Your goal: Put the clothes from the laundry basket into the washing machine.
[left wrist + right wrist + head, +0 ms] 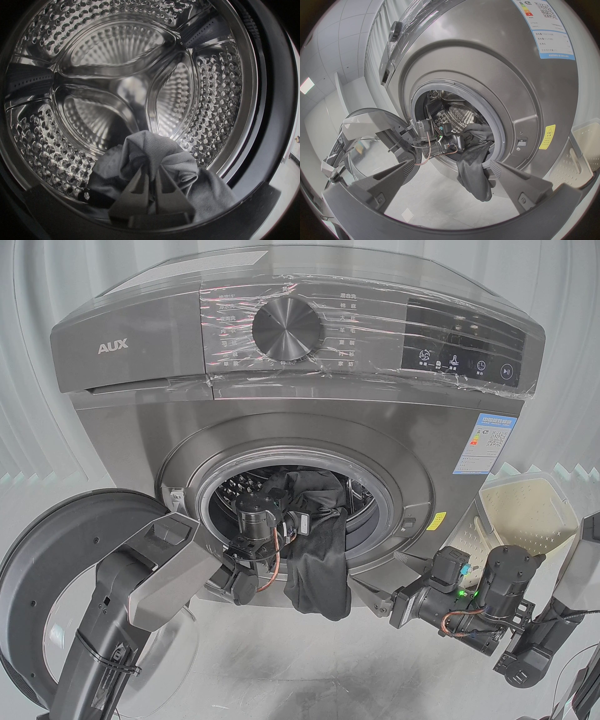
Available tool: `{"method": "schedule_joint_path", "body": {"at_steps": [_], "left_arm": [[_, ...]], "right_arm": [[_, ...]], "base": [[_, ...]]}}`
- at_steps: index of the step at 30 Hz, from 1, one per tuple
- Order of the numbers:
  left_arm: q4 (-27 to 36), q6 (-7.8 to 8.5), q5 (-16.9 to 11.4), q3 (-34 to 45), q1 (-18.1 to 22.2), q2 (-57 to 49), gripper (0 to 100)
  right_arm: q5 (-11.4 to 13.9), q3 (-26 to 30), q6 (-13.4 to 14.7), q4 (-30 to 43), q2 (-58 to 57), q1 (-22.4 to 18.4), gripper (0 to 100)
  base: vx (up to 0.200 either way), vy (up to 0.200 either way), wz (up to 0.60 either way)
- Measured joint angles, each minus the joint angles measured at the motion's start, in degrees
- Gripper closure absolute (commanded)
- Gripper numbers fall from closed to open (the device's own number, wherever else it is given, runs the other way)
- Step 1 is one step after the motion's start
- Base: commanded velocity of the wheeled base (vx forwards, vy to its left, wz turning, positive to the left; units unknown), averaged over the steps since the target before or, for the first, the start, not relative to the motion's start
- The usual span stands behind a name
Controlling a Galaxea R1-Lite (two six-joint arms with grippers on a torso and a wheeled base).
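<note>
Left gripper (152,171) pinching dark garment (319,565), half inside washing machine (375,427) drum.

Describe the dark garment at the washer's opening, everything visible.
The dark garment is a soft, crumpled black-grey fabric, matte, knit-looking up close. It is draped over the lower rim of the washing machine opening: one part bunched inside the drum, the rest hanging limp outside toward the floor. The left gripper is shut on a bunched fold inside the opening.
</note>
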Motion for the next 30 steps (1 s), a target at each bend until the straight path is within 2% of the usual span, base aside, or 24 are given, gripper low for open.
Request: {"method": "schedule_joint_path", "body": {"at_steps": [7, 18, 30], "left_arm": [[-0.6, -0.33, -0.06, 0.94, 0.02, -0.72, 0], [-1.12, 0.0, -3.12, 11.58, -4.51, -3.63, 0], [-0.41, 0.22, -3.01, 6.99, -5.38, -0.96, 0]], "right_arm": [[0.0, -0.04, 0.02, 0.0, 0.26, -0.02, 0], [0.0, 0.0, 0.06, -0.02, 0.46, -0.02, 0], [0.0, -0.15, 0.0, 0.0, 0.46, 0.0, 0]], "base": [[0.0, 0.0, 0.0], [0.0, 0.0, 0.0], [0.0, 0.0, 0.0]]}}
